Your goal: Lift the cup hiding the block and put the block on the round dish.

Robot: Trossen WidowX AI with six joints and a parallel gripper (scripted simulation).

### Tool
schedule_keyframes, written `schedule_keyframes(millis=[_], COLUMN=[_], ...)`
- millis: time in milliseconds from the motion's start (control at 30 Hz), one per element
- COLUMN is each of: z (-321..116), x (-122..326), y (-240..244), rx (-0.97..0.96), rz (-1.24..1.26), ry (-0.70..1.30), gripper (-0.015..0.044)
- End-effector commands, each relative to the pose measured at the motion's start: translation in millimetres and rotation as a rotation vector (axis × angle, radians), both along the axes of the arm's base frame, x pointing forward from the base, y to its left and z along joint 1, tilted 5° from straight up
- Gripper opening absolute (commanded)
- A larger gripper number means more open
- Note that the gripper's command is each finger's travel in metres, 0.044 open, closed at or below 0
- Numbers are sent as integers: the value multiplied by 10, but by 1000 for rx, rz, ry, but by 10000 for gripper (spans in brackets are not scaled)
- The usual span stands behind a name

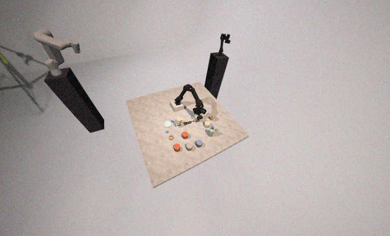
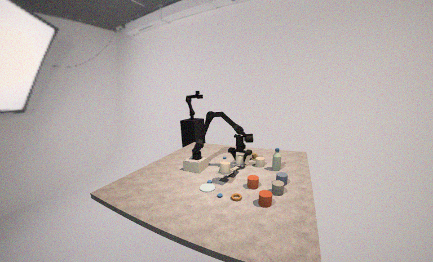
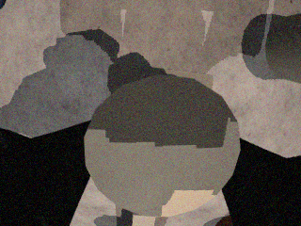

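Note:
My gripper [image 1: 198, 116] [image 2: 239, 158] points down and is shut on a cream cup [image 2: 239, 159] [image 3: 162, 165] at the balance's end farther from the dish. The cup fills the space between the fingers in the wrist view. I cannot tell whether it touches its pan. The other cream cup [image 1: 179, 120] [image 2: 224, 167] stands upright on the end nearer the dish. The balance [image 1: 187, 121] [image 2: 235, 169] runs between the cups. The round pale dish [image 1: 167, 124] [image 2: 207, 187] lies beyond that second cup, with no cup above it. A cream block shows under my arm's base.
Beside the held cup are a cream cylinder [image 1: 207, 124] [image 2: 260, 161] and a small brass-coloured object [image 1: 211, 118] [image 2: 254, 156]. A green bottle [image 1: 211, 132] [image 2: 277, 161] stands farther out. Red cylinders [image 1: 185, 134] [image 2: 265, 198], a grey one [image 2: 277, 187], a blue one [image 2: 282, 178] and an orange ring [image 1: 169, 138] occupy the front.

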State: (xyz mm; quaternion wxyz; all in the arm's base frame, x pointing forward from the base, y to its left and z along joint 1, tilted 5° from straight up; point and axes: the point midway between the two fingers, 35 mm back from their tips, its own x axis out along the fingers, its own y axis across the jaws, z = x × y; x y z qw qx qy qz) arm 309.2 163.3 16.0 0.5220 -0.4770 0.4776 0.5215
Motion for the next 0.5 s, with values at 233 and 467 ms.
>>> schedule_keyframes(millis=[233,467], z=[146,232], x=[30,42], y=[4,2], rx=[4,4], rz=[-5,-5], ry=[-1,-2], gripper=[0,0])
